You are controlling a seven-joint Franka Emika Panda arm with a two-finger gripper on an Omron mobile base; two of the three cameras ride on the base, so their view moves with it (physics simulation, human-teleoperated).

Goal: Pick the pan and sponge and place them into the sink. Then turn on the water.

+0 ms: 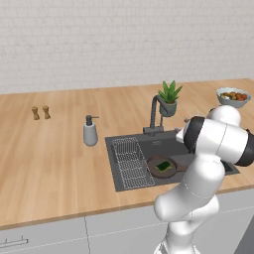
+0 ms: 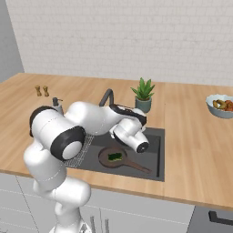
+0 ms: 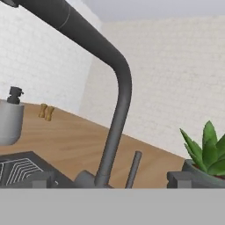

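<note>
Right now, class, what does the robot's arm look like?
The arm is glossy white, built of thick rounded segments with black bands at the joints. Its wrist ends in a white cylinder with a dark end cap. No cables or markings show.

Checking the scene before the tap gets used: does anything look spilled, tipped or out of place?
Nothing stands out. The pan lies flat in the sink with the sponge resting in it. The tap, soap dispenser, potted plant and bowl all stand upright, and no water is running.
</note>
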